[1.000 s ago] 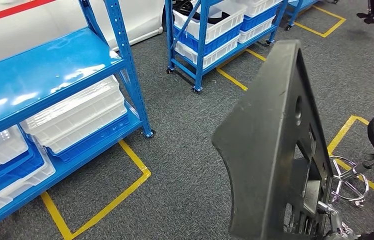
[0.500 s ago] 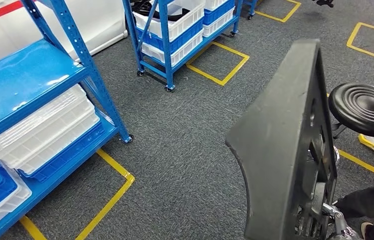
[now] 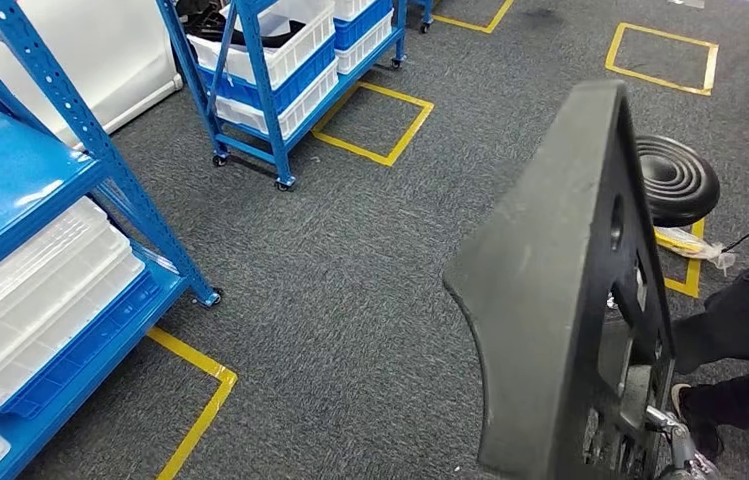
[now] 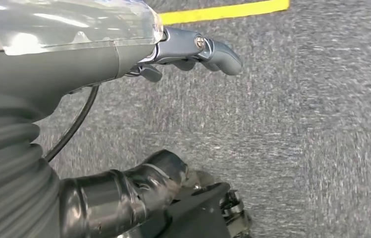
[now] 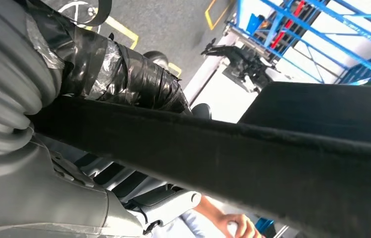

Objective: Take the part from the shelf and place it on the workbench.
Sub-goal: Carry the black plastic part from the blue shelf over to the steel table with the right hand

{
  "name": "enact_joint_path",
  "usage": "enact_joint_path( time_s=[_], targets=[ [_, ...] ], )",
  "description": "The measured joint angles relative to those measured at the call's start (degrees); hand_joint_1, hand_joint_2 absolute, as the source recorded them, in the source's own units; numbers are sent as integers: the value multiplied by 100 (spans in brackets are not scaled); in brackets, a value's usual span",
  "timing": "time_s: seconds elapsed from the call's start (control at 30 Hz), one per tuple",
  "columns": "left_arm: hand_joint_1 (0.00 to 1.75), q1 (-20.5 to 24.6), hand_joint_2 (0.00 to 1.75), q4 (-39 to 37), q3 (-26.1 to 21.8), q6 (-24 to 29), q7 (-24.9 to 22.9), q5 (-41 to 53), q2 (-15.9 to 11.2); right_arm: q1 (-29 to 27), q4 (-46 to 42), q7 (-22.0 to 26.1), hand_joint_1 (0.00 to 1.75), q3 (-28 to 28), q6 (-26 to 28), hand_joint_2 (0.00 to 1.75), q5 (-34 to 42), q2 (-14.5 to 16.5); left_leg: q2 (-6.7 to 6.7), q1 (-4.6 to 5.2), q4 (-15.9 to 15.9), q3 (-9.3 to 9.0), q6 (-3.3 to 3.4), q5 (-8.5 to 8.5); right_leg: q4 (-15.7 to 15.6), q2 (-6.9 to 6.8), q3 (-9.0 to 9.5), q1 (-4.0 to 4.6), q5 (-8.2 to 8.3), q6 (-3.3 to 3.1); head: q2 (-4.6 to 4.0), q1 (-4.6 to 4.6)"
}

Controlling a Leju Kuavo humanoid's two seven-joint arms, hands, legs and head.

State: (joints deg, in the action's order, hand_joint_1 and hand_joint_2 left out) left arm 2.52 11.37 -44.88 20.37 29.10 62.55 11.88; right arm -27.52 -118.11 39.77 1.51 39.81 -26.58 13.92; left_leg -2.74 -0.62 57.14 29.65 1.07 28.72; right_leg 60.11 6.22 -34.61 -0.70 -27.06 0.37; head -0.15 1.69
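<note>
Over grey carpet, part (image 3: 550,300) upright, tip up

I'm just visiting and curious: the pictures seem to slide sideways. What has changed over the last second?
The robot itself is turning, so the whole view has swung: the blue shelves drift left, the black stool comes into fuller view, and a person's dark legs appear at the right. These things did not move themselves. Unchanged: the big dark part stays upright in the right robot hand; the left robot hand holds nothing.
</note>
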Motion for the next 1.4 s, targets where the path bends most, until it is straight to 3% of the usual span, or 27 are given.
enact_joint_path(
  time_s=[0.03, 0.1, 0.17, 0.2, 0.23, 0.33, 0.4, 0.47, 0.53, 0.6, 0.67, 0.7, 0.73, 0.8, 0.87, 0.93, 1.0, 1.07, 1.13, 1.2, 1.23, 1.27, 1.33, 1.4],
  targets=[
    [0, -1, 175, 0, -1, -1, 2, 1, 1, -5, -1, 0, 175, -2, 0, 175, 0, 0, 76, -10, -42, -10, 46, -29, 113, -128, -58, 8, -86, 21, 0, 13],
    [0, -13, 175, 0, -2, -4, 5, 3, 2, -8, -2, 0, 175, -4, 0, 175, 0, 0, 230, -4, -81, -12, 100, -51, 677, -449, -319, 10, -441, 60, 0, 36],
    [0, -28, 175, 0, -3, -7, 4, 3, 1, -13, -2, 0, 175, -7, 0, 175, 0, 0, 404, 11, -70, 3, 113, -41, 1336, -557, -619, -13, -731, 107, 0, 41],
    [0, -30, 175, 0, -3, -8, 3, 3, -1, -17, -2, 0, 175, -10, -1, 175, 0, 0, 483, 14, -64, 7, 110, -33, 1475, -575, -672, -24, -746, 124, 0, 41],
    [0, -27, 175, 0, -4, -9, 3, 3, 0, -21, -2, -1, 175, -13, -1, 175, 0, 0, 556, 14, -57, 5, 101, -21, 1375, -598, -601, -35, -647, 136, 0, 42],
    [0, -19, 175, 0, -4, -14, 4, 3, 4, -20, -3, -1, 175, -16, -1, 175, 0, 0, 732, 25, -22, -37, 33, 41, 290, -834, 15, -35, -189, 124, 0, 41],
    [0, -13, 175, 0, -5, -15, 4, 4, 2, -22, -10, 0, 175, -17, -1, 175, 0, 0, 812, 45, 1, -60, -30, 76, -59, -936, 191, 7, -132, 54, 0, 39],
    [0, 6, 175, 1, -6, -15, 4, 4, 2, -30, -17, -1, 175, -19, -1, 175, 0, 0, 888, 51, 0, -84, -87, 92, -69, -844, 175, 27, -129, -24, 0, 36],
    [0, 22, 175, 1, -6, -15, 5, 4, 3, -39, -30, -1, 175, -24, 1, 175, 0, 1, 784, 27, 113, -56, -146, 206, -99, -744, 176, 5, -105, -96, 0, 34],
    [0, 16, 175, 0, -7, -15, 6, 5, 3, -38, -43, 1, 175, -28, 1, 175, 0, 9, 513, 2, 632, 174, -184, 527, -120, -648, 176, -14, -85, -161, 0, 32],
    [0, -6, 175, 0, -8, -15, 4, 4, 3, -35, -46, 1, 175, -31, -1, 175, 0, 23, 360, -1, 1408, 546, -197, 855, -118, -525, 168, -4, -81, -190, 0, 32],
    [0, -18, 175, 0, -9, -15, 3, 4, 3, -36, -46, 1, 175, -33, -1, 175, 0, 27, 337, -1, 1649, 672, -197, 893, -115, -450, 170, 1, -80, -193, 0, 32],
    [0, -24, 175, 0, -12, -15, 0, 2, 2, -37, -46, 1, 175, -35, -1, 175, 0, 28, 323, -1, 1664, 698, -190, 804, -111, -373, 175, 5, -80, -193, 0, 32],
    [0, -24, 175, 0, -21, -15, -4, 1, 1, -37, -46, 1, 175, -39, -1, 175, 0, 28, 223, -2, 1073, 465, -153, 370, -102, -219, 189, 3, -81, -190, 0, 32],
    [0, -21, 175, 0, -34, -15, -5, 0, 0, -33, -45, 1, 175, -45, -1, 175, 1, 30, -7, -5, 357, 178, -108, 71, -80, -82, 174, 10, -80, -159, 0, 32],
    [0, -12, 175, 0, -44, -15, -7, -1, -1, -33, -45, 1, 175, -49, -1, 175, 1, 31, -104, 5, 96, 78, -78, 48, -75, 32, 130, -1, -57, -90, 0, 32],
    [0, 3, 175, 0, -47, -15, -9, -1, 2, -43, -45, 1, 175, -53, -1, 175, 1, 30, 9, -1, 41, 54, -26, 20, -87, 106, 97, -17, -33, -17, 0, 32],
    [0, 8, 175, 0, -50, -15, -6, 0, 8, -46, -45, 1, 175, -58, 0, 175, 8, 30, 147, -24, -37, 33, 55, -30, 111, -127, -6, 2, -181, 28, 0, 58],
    [0, -4, 175, 0, -54, -16, -3, 1, 10, -36, -44, 1, 175, -61, 0, 175, 17, 29, 300, -17, -71, 28, 107, -43, 745, -466, -304, 4, -550, 64, 0, 84],
    [0, -21, 175, 0, -61, -16, -3, -1, 9, -32, -38, 1, 175, -62, -1, 175, 25, 28, 467, -2, -61, 33, 118, -26, 1356, -565, -587, -18, -783, 105, 0, 85],
    [0, -23, 175, 0, -66, -15, -4, -2, 9, -34, -34, 1, 175, -63, -1, 175, 28, 28, 544, 1, -54, 30, 114, -14, 1405, -584, -597, -28, -746, 121, 0, 85],
    [0, -20, 175, 0, -70, -15, -5, -2, 9, -36, -31, 1, 175, -64, -1, 175, 32, 28, 611, 1, -48, 20, 104, 0, 1225, -613, -488, -35, -607, 129, 0, 85],
    [0, -12, 175, 0, -74, -15, -5, 0, 9, -32, -28, 1, 175, -66, -1, 175, 35, 28, 729, 10, -33, -21, 66, 40, 466, -820, -55, -26, -269, 114, 0, 86],
    [0, -10, 175, 0, -76, -16, -3, 1, 9, -21, -28, 1, 175, -67, -1, 175, 35, 28, 825, 40, -9, -59, 10, 84, -53, -1011, 219, 18, -131, 56, 0, 82]
  ],
)
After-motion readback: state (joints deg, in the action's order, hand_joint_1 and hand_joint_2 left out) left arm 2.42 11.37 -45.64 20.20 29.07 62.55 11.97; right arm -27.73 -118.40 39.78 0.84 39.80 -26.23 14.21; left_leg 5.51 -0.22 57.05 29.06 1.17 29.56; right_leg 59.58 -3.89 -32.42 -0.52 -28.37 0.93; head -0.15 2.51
